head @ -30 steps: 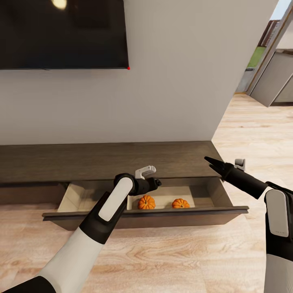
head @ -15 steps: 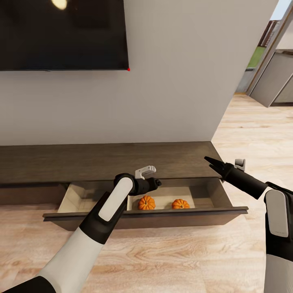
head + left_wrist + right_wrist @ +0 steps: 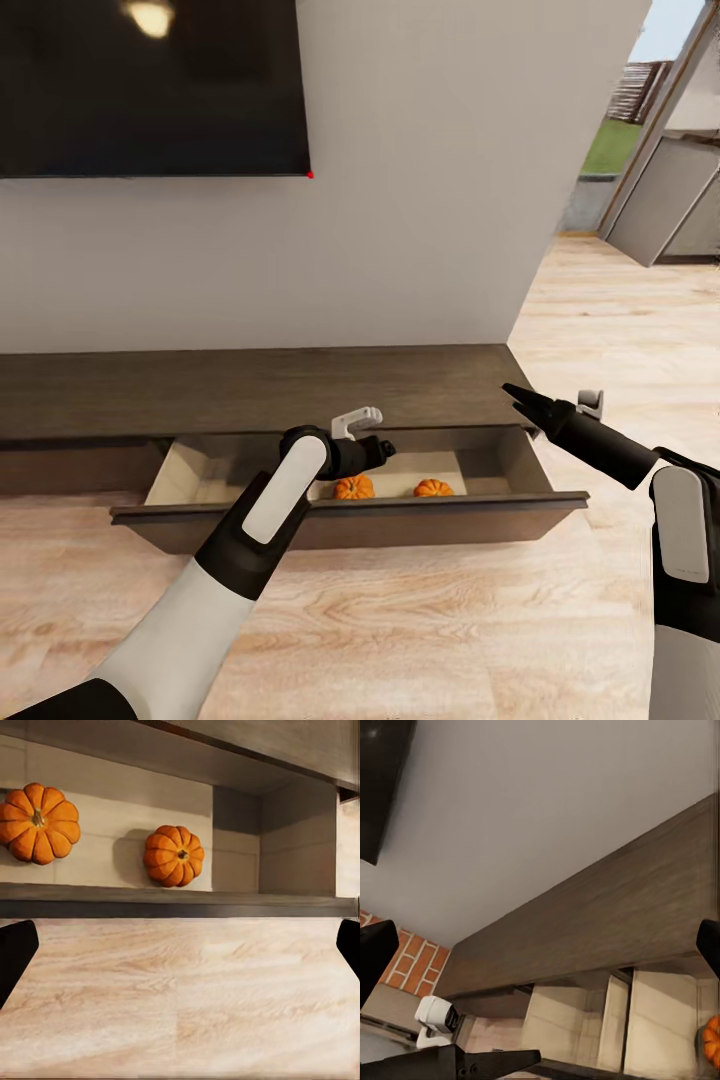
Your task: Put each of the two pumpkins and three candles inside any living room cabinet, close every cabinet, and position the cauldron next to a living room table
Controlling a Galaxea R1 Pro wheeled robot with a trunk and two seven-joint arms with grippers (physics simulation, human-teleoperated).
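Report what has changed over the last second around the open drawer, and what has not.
Mostly the camera shifted: the whole head view slid and the open drawer now shows less of its inside. Whether the drawer itself moved cannot be told. Nothing was grasped or released. Both pumpkins still lie in it, the left gripper still hovers above them, and the right gripper stays beside the drawer's end.

Grey wall (image 3: 400, 200) w/ black TV (image 3: 150, 90), light wood floor (image 3: 450, 620)

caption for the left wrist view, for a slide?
Two pumpkins sit apart in the open cabinet drawer, wood floor in front.
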